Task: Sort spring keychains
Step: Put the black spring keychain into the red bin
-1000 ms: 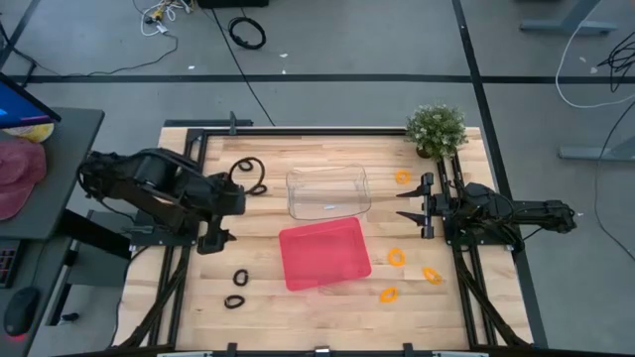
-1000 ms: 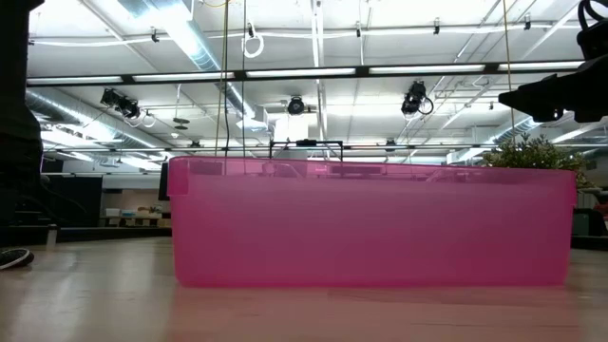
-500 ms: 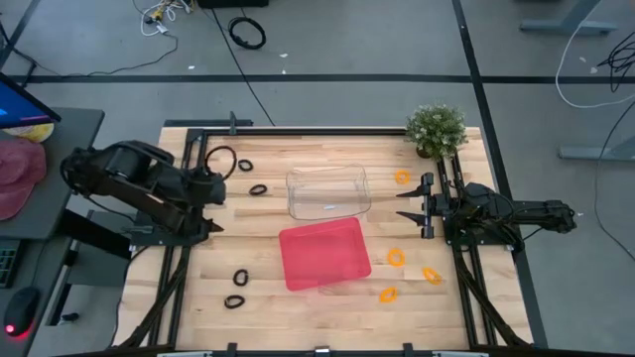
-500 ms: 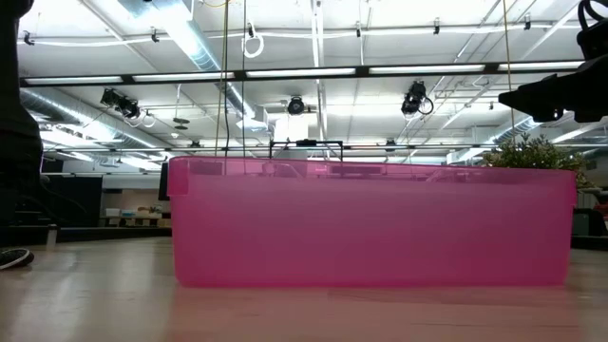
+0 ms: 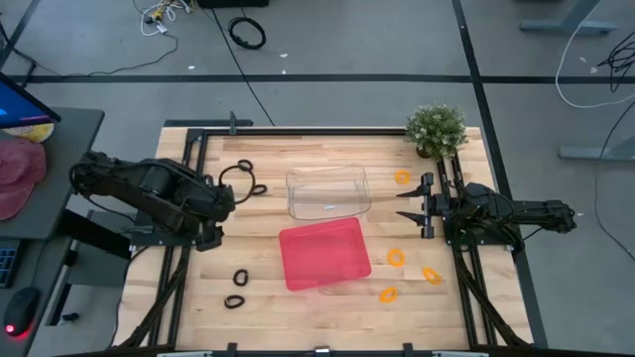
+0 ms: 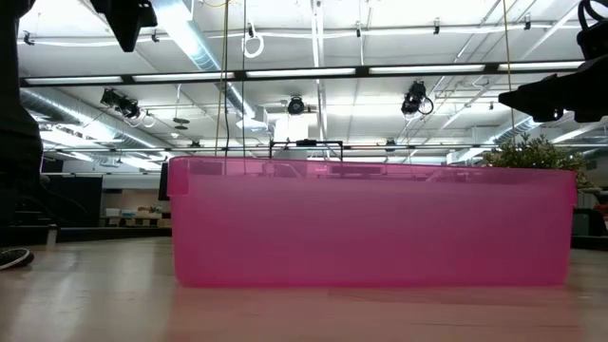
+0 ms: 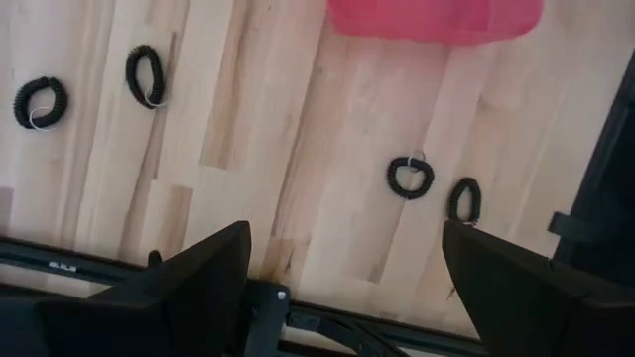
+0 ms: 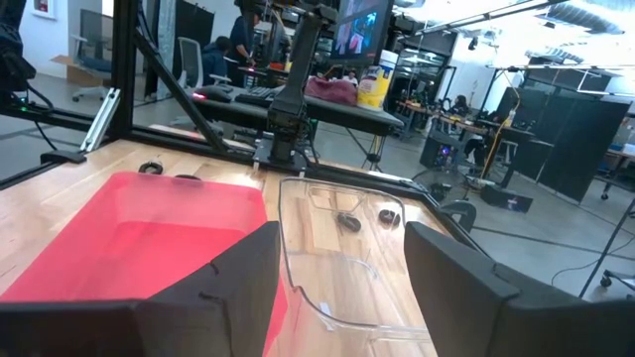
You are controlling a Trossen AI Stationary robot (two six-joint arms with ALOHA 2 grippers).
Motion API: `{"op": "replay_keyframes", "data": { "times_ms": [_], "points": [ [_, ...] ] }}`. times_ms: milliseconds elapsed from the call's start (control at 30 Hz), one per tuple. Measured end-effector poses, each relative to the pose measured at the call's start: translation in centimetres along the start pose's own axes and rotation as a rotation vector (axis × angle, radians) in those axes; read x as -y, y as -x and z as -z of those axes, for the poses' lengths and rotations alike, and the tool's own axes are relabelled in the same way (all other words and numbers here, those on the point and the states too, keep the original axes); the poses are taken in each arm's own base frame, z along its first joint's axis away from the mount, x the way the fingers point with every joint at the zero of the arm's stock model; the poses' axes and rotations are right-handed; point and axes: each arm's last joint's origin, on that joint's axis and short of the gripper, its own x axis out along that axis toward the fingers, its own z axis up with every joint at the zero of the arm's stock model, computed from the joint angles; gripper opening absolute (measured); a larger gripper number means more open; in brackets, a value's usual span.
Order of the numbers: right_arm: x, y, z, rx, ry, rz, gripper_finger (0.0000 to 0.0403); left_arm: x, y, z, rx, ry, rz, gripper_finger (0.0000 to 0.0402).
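Four black spring keychains lie flat on the wooden table's left side: two far ones [image 5: 245,166] [image 5: 257,188] and two near ones [image 5: 241,278] [image 5: 234,301]. Four orange ones lie on the right side [image 5: 402,177] [image 5: 396,257] [image 5: 431,275] [image 5: 388,295]. My left gripper [image 5: 211,223] hangs open over the left edge, pointing steeply down. In the left wrist view [image 7: 342,297] it is high above the black keychains [image 7: 410,177] and holds nothing. My right gripper [image 5: 409,203] waits level at the right edge, open and empty [image 8: 342,288].
A red tray [image 5: 324,254] stands at the table's middle near side, with a clear tray [image 5: 327,191] just beyond it. A potted plant [image 5: 437,129] stands at the far right corner. Dark frame rails [image 5: 189,188] run along both side edges.
My left arm has drawn back toward the table's left edge, then come out again and sunk lower; part of it now shows at the low view's top left. The keychains and trays have stayed where they were.
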Motion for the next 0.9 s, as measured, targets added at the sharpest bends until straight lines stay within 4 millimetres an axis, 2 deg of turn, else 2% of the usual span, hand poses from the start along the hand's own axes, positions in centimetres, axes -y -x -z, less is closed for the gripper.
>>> {"op": "replay_keyframes", "data": {
  "times_ms": [267,433,600,900],
  "points": [
    [0.0,0.0,0.0,0.000,0.000,0.000,0.0222,-0.2,-0.1,-0.1,0.035,0.026,-0.062,0.0337],
    [0.0,0.0,0.0,0.000,0.000,0.000,0.0222,0.0,-0.1,0.0,0.023,0.010,-0.043,0.0337],
    [0.0,0.0,0.0,0.000,0.000,0.000,0.0222,1.1,-0.1,0.6,-0.074,-0.125,0.121,0.0337],
    [0.0,0.0,0.0,-0.001,0.000,0.000,0.0222,2.3,0.0,1.4,-0.085,-0.262,0.142,0.0337]
  ]
}}
